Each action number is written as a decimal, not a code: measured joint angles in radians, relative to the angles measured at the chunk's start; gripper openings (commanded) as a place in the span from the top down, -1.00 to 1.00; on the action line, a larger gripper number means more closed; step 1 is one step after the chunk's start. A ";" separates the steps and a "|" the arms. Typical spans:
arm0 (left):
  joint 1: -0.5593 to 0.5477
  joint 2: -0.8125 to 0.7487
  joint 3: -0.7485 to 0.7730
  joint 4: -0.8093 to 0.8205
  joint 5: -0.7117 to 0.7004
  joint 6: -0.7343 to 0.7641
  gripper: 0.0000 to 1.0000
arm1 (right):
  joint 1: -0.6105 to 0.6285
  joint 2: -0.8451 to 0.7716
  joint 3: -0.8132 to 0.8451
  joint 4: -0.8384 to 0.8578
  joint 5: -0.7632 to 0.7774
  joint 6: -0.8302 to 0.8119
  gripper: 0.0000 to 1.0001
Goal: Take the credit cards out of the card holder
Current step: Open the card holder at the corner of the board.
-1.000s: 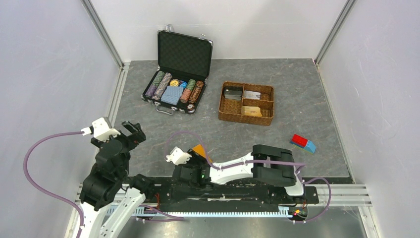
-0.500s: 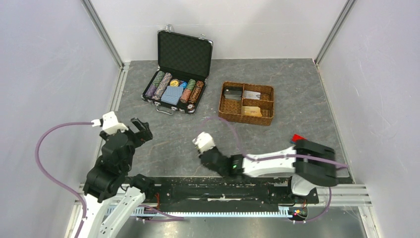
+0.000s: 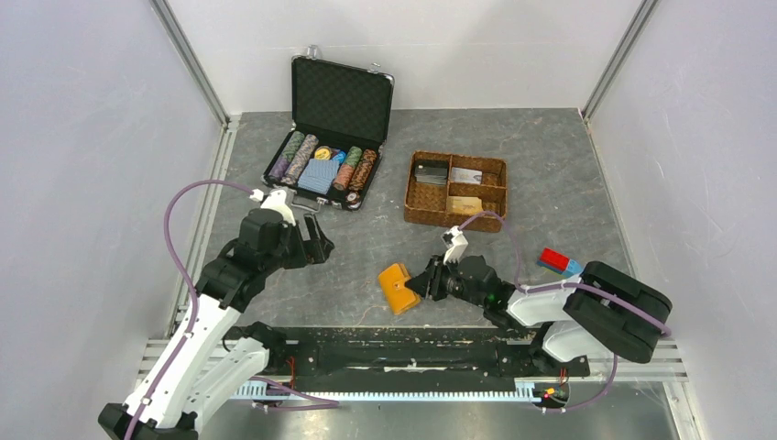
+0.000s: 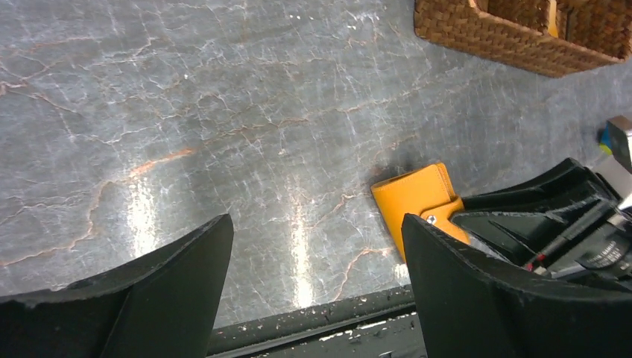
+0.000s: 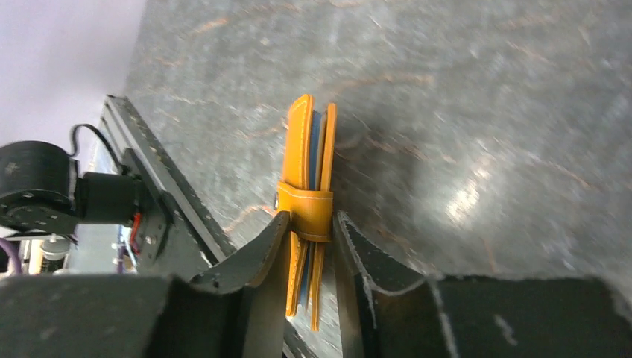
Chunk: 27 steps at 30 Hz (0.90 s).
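The card holder (image 3: pixel 398 287) is a closed orange wallet low over the table near its front edge. My right gripper (image 3: pixel 424 282) is shut on its strap end. In the right wrist view the card holder (image 5: pixel 308 149) stands edge-on between my right gripper's (image 5: pixel 309 227) fingers, with blue sleeve edges between its covers. The credit cards inside it are hidden. My left gripper (image 3: pixel 316 244) is open and empty, to the left of the holder and apart from it. In the left wrist view my left gripper (image 4: pixel 314 224) is wide open, and the card holder (image 4: pixel 416 197) shows beside its right finger.
A brown woven divided basket (image 3: pixel 417 214) holding flat cards stands behind the holder. An open black case (image 3: pixel 341 101) of chips and blue playing cards is at the back left. A red-and-blue block (image 3: pixel 560 264) lies at the right. The black base rail (image 3: pixel 394 353) runs along the front.
My right gripper has moved a little to the right, holding the card holder low over the table. My left arm has reached forward and right towards the middle.
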 measured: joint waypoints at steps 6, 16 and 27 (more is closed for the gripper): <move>0.000 0.006 -0.025 0.019 0.066 -0.006 -0.78 | -0.017 -0.056 -0.016 -0.190 0.017 -0.026 0.09; 0.000 0.076 -0.002 0.007 0.047 0.013 -0.94 | 0.054 -0.143 0.217 -0.596 0.243 -0.169 0.10; 0.000 -0.041 0.021 -0.002 -0.094 0.072 -1.00 | 0.240 0.051 0.500 -0.837 0.480 -0.213 0.16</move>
